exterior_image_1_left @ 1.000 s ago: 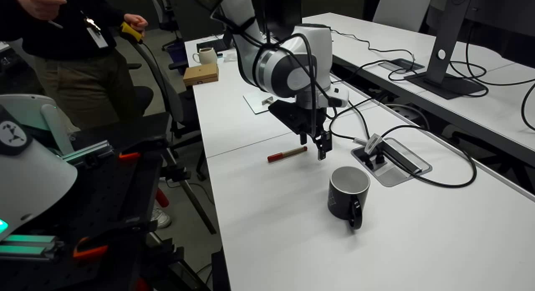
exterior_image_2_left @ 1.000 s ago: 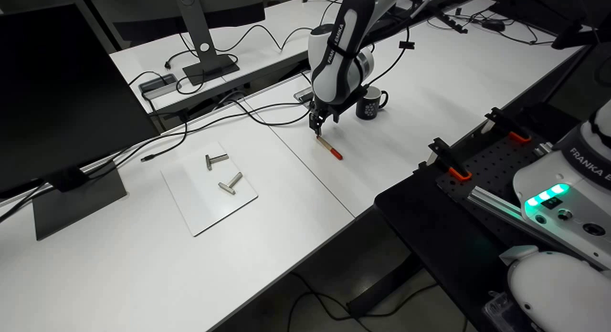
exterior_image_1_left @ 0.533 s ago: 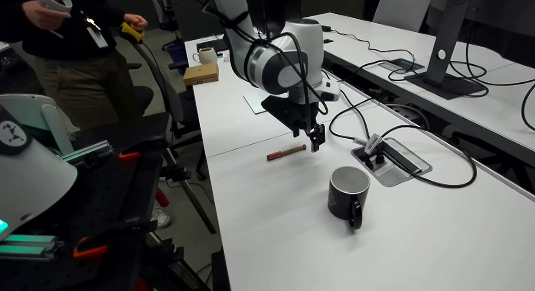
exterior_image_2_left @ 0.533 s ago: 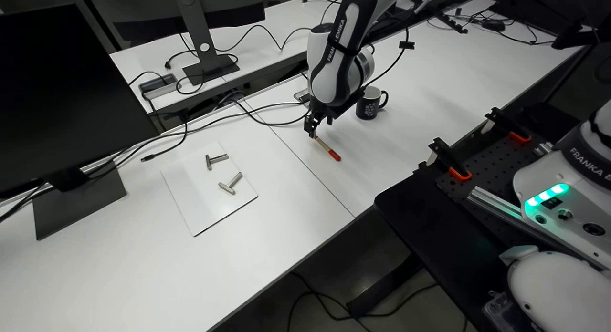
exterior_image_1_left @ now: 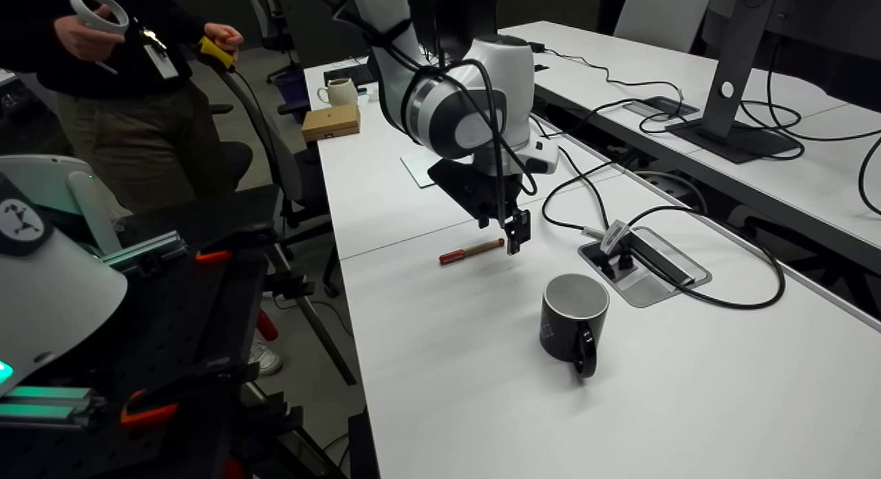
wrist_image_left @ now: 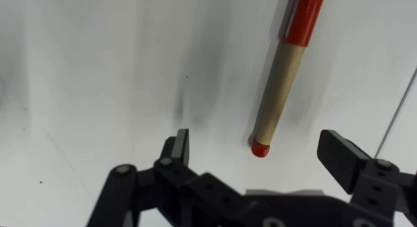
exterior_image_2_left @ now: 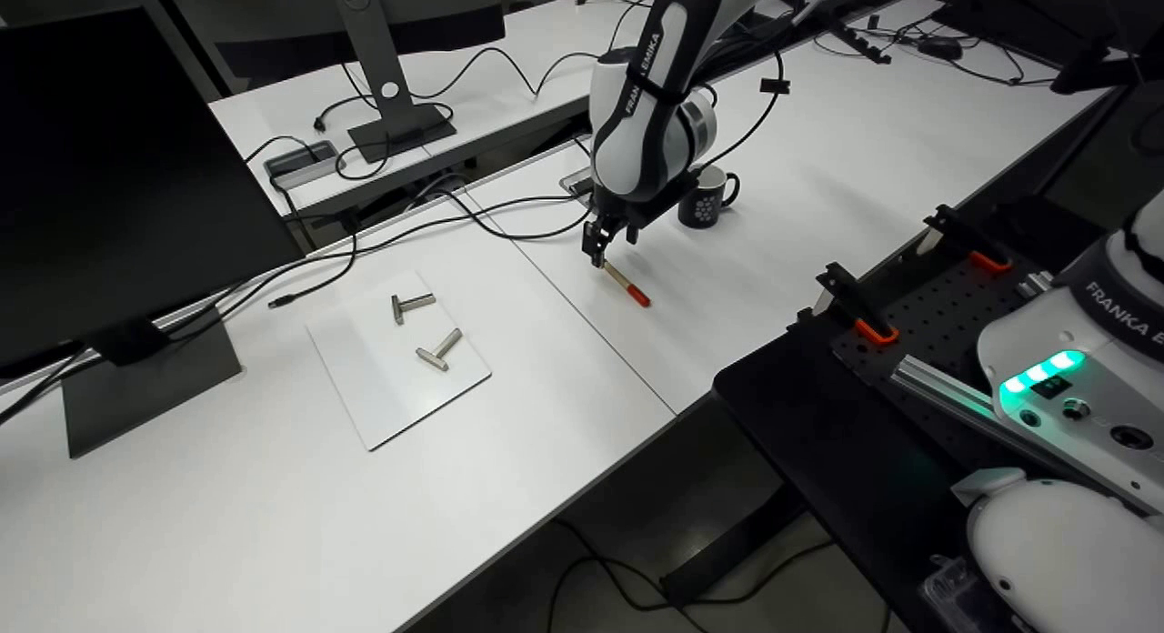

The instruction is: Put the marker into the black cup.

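The marker (exterior_image_1_left: 471,251) lies flat on the white table, with a red cap, a tan barrel and a red end; it also shows in an exterior view (exterior_image_2_left: 627,286) and the wrist view (wrist_image_left: 283,86). My gripper (wrist_image_left: 255,145) is open and empty, above the table at the marker's red end. In the wrist view that end lies between the two spread fingers, touching neither. The gripper also shows in both exterior views (exterior_image_1_left: 501,237) (exterior_image_2_left: 611,249). The black cup (exterior_image_1_left: 566,334) stands upright, light inside, with a handle; it is partly behind the arm in an exterior view (exterior_image_2_left: 700,205).
A cable box (exterior_image_1_left: 643,265) with plugs and looping black cables lies near the cup. A white board (exterior_image_2_left: 400,387) holds metal T-shaped pieces. A monitor (exterior_image_2_left: 136,178), a cardboard box (exterior_image_1_left: 331,122) and a light mug (exterior_image_1_left: 341,92) stand farther along the table.
My open gripper has moved a little away from the cup, over the marker's end, then slightly down in the last half second. The marker has shifted very slightly. The cup has not moved.
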You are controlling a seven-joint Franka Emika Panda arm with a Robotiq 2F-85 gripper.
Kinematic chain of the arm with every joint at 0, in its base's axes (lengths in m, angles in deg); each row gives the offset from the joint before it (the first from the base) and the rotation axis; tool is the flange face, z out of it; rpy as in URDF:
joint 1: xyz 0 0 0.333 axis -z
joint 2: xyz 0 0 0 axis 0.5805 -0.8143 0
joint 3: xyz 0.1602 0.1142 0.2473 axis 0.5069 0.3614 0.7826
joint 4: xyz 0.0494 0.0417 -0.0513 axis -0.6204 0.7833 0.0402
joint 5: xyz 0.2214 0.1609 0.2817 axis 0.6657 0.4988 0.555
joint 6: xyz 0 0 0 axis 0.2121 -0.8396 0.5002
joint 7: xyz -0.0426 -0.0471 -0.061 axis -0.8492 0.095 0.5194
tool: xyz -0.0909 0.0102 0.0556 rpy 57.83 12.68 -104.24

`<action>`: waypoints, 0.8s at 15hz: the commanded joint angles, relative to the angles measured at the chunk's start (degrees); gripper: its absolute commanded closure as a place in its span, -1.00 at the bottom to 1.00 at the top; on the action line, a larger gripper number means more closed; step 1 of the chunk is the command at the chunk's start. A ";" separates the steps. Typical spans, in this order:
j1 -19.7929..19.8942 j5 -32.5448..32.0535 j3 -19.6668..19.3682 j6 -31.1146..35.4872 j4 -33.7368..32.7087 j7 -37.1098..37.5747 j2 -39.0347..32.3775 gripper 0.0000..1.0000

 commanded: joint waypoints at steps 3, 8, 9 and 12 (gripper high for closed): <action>2.00 3.53 2.42 0.65 -1.75 -1.06 -2.02 -1.00; 0.57 5.22 1.05 0.57 -3.32 0.81 -3.40 -1.00; -0.07 5.35 0.42 0.32 -3.61 1.32 -3.58 -1.00; -1.60 5.70 -1.03 -0.35 -4.36 2.85 -4.05 -1.00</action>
